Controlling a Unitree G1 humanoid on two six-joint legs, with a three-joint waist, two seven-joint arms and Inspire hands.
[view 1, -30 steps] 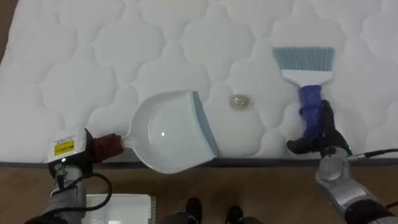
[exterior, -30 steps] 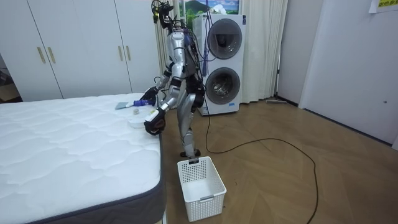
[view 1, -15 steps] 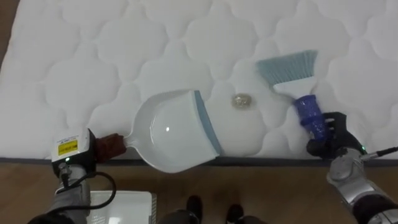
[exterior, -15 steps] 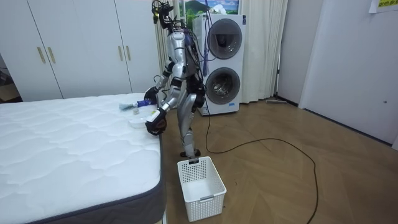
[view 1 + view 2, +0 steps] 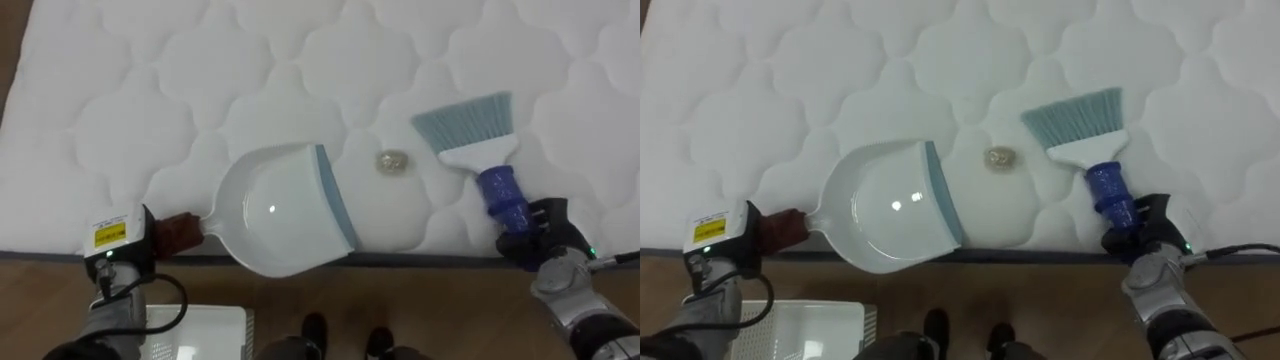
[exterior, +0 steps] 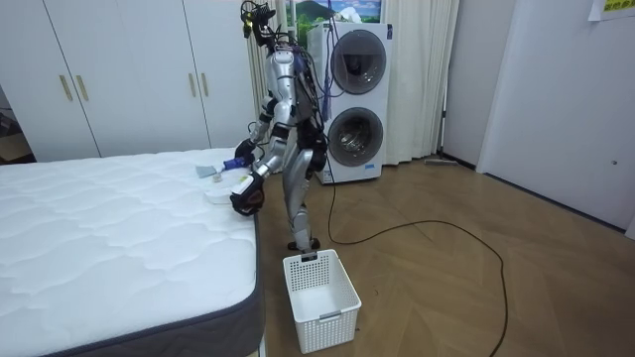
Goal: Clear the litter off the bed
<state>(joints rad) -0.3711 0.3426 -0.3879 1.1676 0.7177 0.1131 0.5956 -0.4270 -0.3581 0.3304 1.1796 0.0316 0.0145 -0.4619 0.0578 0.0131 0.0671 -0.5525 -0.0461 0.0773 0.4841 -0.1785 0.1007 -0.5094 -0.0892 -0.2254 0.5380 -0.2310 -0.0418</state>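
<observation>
**Bed sweep: dustpan and brush both on the mattress, scrap between them**

Room view: robot stands on the wooden floor [image 6: 446, 288] at the side of the bed, bent forward over the white quilted mattress [image 6: 99, 238], both arms reaching onto it. White wardrobe doors [image 6: 119, 69] run behind the bed. A stacked white washer and dryer [image 6: 352, 99] stands behind the robot. A white slatted plastic basket [image 6: 319, 297] sits on the floor by the robot's feet, close to the bed's corner. At this range the tools read as pale patches on the mattress edge.

Eye views, looking straight down, supply the detail.

- White plastic dustpan [image 5: 275, 215] with a grey-blue lip lies flat at the near edge of the mattress, lapping slightly over the edge. Its lip faces the robot's right. Its reddish-brown handle points left.
- Hand brush [image 5: 480, 160]: blue handle, white head, pale blue-grey bristles. It lies tilted on the mattress, with the bristles away from the robot and angled toward the dustpan.
- Left hand [image 5: 140, 240]: at the mattress edge, fingers wrapped round the end of the dustpan handle.
- Right hand [image 5: 540, 235]: dark fingers closed round the lower end of the blue handle.
- Small greyish crumpled scrap [image 5: 391, 161]: on the mattress between the dustpan lip and the bristles, near both and touching neither.
</observation>
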